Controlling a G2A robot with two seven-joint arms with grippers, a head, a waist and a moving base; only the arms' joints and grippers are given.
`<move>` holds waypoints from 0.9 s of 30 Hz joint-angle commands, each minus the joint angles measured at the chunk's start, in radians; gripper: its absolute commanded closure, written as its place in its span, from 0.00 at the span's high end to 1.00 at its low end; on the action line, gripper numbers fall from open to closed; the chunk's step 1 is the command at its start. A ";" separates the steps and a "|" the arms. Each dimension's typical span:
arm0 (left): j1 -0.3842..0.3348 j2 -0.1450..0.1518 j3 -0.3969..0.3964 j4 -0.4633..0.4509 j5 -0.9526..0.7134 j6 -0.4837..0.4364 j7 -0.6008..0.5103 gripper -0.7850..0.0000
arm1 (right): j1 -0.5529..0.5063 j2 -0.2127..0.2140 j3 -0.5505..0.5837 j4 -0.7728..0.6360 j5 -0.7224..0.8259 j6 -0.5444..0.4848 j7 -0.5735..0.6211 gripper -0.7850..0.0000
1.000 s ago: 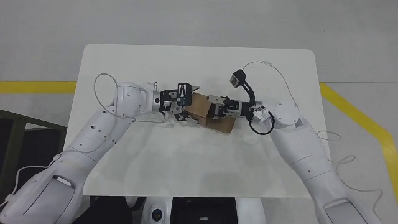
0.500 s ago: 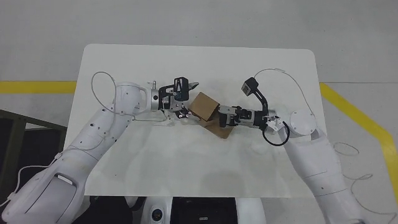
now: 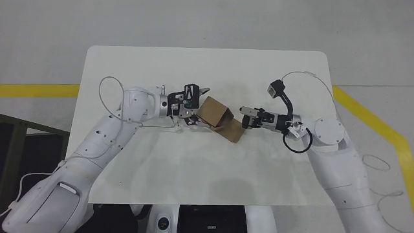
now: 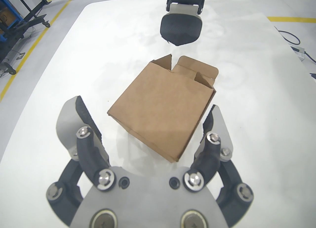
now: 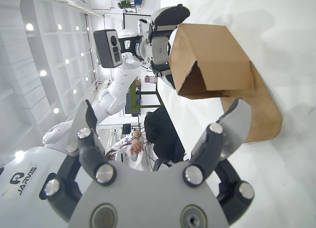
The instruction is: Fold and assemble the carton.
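Observation:
A brown carton (image 3: 217,115) lies on its side in the middle of the white table (image 3: 129,65). Its open end with loose flaps faces my right gripper (image 3: 246,118). My left gripper (image 4: 145,115) is open, and the closed near end of the carton (image 4: 163,105) sits between its fingers. In the right wrist view my right gripper (image 5: 161,113) is open a short way off the carton's (image 5: 212,51) open end, one finger (image 5: 237,113) over a flap (image 5: 264,113) lying flat on the table. The left gripper (image 5: 158,49) shows behind the carton.
Bare table surrounds the carton on all sides. A thin cable (image 3: 304,77) loops above my right arm. Yellow floor lines (image 3: 39,90) run past both table ends.
My right gripper has drawn back to the right, away from the carton's open end where it was a second ago. The left gripper stays at the carton's other end.

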 commanded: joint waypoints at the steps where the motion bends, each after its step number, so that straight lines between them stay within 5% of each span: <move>1: -0.001 -0.001 0.002 -0.001 0.001 0.000 0.002 1.00 | 0.025 -0.004 -0.023 0.039 0.005 -0.033 0.013 1.00; 7: -0.002 -0.003 0.008 -0.001 0.009 -0.007 0.006 1.00 | 0.098 -0.017 -0.093 0.138 0.034 -0.117 0.053 1.00; 27: 0.008 -0.007 0.008 -0.005 0.006 -0.008 0.002 1.00 | 0.164 -0.056 -0.238 0.236 0.144 -0.135 0.025 1.00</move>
